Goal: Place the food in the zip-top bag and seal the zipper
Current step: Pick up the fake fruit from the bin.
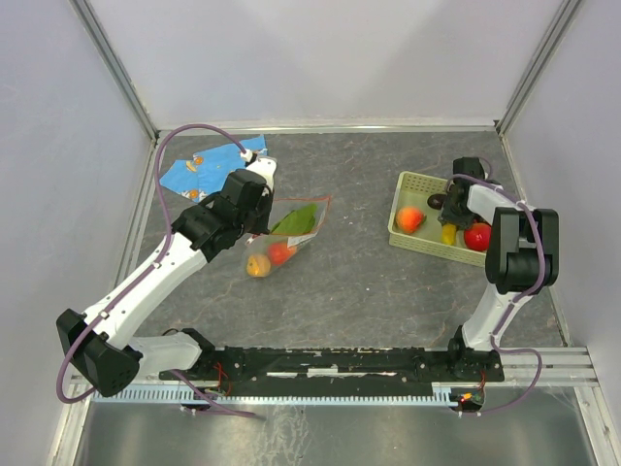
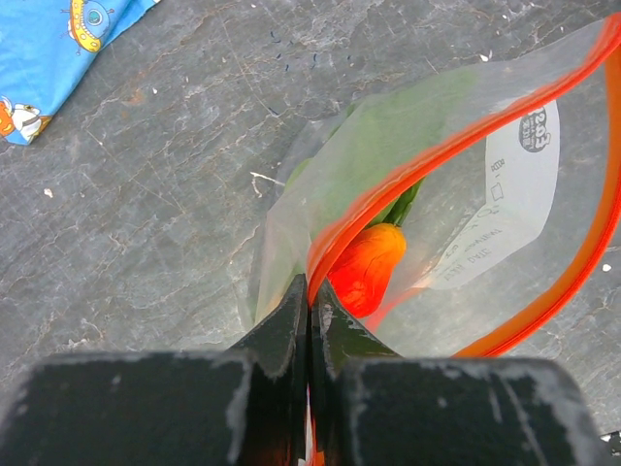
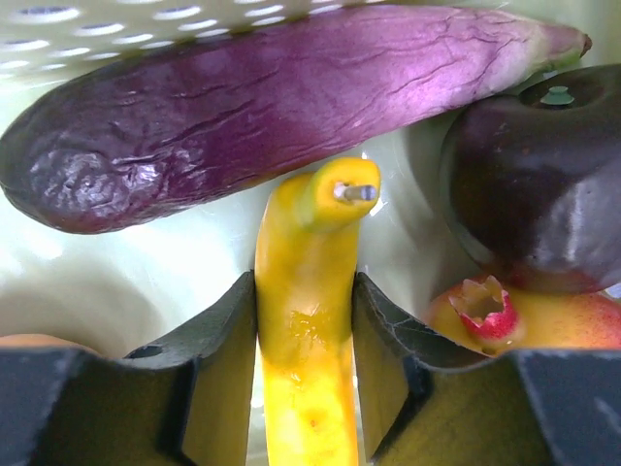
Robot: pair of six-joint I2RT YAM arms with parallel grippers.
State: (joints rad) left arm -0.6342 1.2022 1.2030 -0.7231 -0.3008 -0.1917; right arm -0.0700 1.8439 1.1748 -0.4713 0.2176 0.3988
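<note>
Bag (image 1: 303,225) is seen lying on the worktop (image 1: 369,282) left of centre, mouth gaping a bit. One end of the zipper (image 2: 388,194) is pinched flat by the left end effector (image 2: 310,301), which is clenched on it. Through the plastic a leaf (image 2: 378,146) and an orange-red fruit (image 2: 367,267) can be made out, and from the top view a yellowish fruit (image 1: 257,265) is spotted at the bag's near end too. A cloth (image 1: 194,170) is seen by the far left corner, apart from the bag.

Over on the right, the basket (image 1: 412,182) is set close to the wall. The right end effector (image 3: 304,301) is dipped into it, and the banana (image 3: 306,388) is gripped just below its stem. An eggplant (image 3: 262,107) is laid across just behind the banana. To the right a dark round fruit (image 3: 534,194) is resting against a pomegranate (image 3: 543,325).
</note>
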